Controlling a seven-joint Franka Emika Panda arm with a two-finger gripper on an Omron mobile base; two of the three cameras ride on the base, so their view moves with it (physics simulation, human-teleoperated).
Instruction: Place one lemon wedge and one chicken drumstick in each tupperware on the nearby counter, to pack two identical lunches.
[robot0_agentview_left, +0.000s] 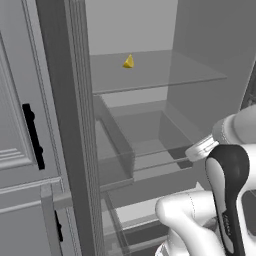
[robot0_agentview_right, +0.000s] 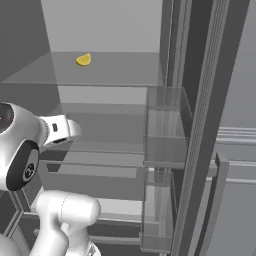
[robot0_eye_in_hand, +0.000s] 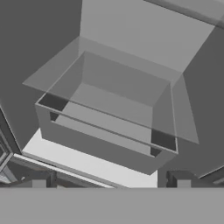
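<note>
One yellow lemon wedge (robot0_agentview_left: 129, 62) (robot0_agentview_right: 83, 59) lies on the upper glass shelf (robot0_agentview_left: 165, 75) inside an open fridge, towards the back. My gripper (robot0_agentview_left: 192, 151) (robot0_agentview_right: 74, 130) hangs well below that shelf, in front of the clear drawer (robot0_eye_in_hand: 109, 118) at the fridge's lower level. The hand view looks down into this drawer, which holds nothing. Nothing sits between the jaws, and the fingertips show wide apart at the bottom of the hand view. The chicken drumsticks, the tupperwares and the counter are out of view.
The fridge's door frame (robot0_agentview_left: 65, 125) stands as a tall grey post to the left, with clear door bins (robot0_agentview_right: 162, 135) on the right side. A grey cabinet panel with a black handle (robot0_agentview_left: 32, 135) is further left. My own arm (robot0_agentview_left: 225, 200) fills the near foreground.
</note>
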